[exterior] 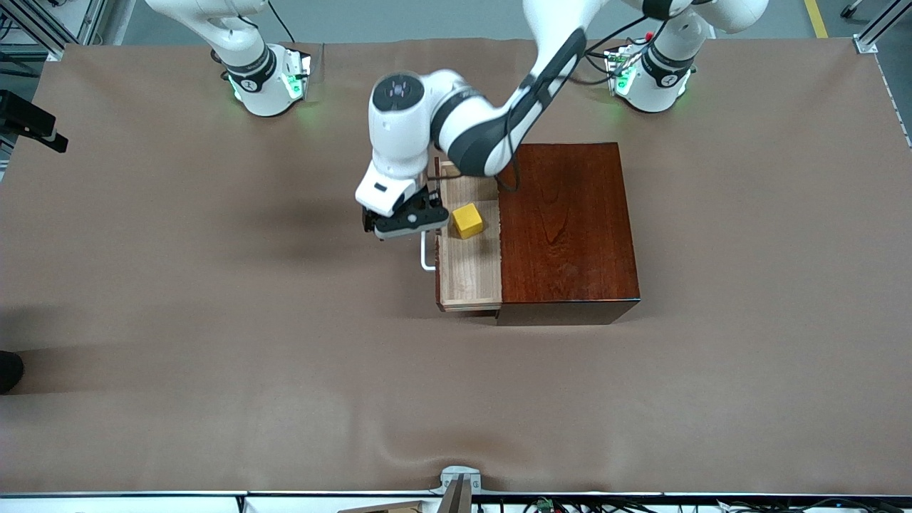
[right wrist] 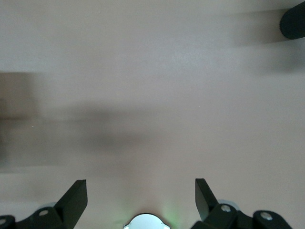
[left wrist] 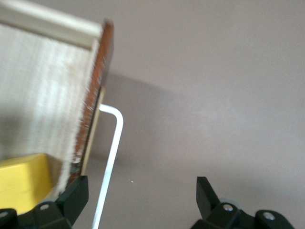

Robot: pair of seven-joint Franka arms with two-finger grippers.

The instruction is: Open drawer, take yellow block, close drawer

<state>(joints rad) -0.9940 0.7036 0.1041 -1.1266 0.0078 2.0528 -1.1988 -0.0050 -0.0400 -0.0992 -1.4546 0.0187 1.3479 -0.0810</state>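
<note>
The dark reddish-brown box [exterior: 566,228] stands mid-table. Its pale-wood drawer [exterior: 470,274] is pulled out toward the right arm's end, with the white bar handle [exterior: 425,256] on its front. The yellow block [exterior: 467,220] lies in the drawer. My left gripper [exterior: 406,222] hangs open over the handle and the drawer's front edge. In the left wrist view the handle [left wrist: 112,152] runs between the open fingers of the gripper [left wrist: 140,191] without touching them, and the block [left wrist: 21,181] and the drawer [left wrist: 43,95] show beside it. My right gripper [right wrist: 141,193] is open and empty over bare table by its base; it waits.
A black device [exterior: 28,125] juts in at the right arm's end of the table. A dark object [exterior: 8,370] sits at that same edge, nearer the camera. A grey mount [exterior: 459,484] stands at the table's near edge.
</note>
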